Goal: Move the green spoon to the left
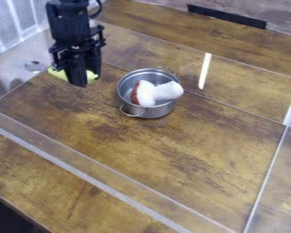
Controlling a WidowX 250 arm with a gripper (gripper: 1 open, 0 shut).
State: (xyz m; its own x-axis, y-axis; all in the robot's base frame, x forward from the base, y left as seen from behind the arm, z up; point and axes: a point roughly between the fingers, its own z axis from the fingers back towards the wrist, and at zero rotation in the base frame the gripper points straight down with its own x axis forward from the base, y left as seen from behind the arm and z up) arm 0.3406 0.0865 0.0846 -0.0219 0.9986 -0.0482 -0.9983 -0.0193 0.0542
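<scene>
My black gripper (pixel 77 78) points straight down over the left part of the wooden table, left of the metal bowl. It is shut on the green spoon (pixel 54 70). The fingers hide most of the spoon. A bit of green shows on either side of them, and a pale rounded end sticks out to the left. The spoon looks lifted slightly off the table, though I cannot tell the gap.
A small metal bowl (pixel 147 94) with a red and white item inside stands right of the gripper. Clear acrylic walls (pixel 135 196) fence the work area, and one upright edge (pixel 205 71) rises behind the bowl. A white rack (pixel 5 36) stands at the far left.
</scene>
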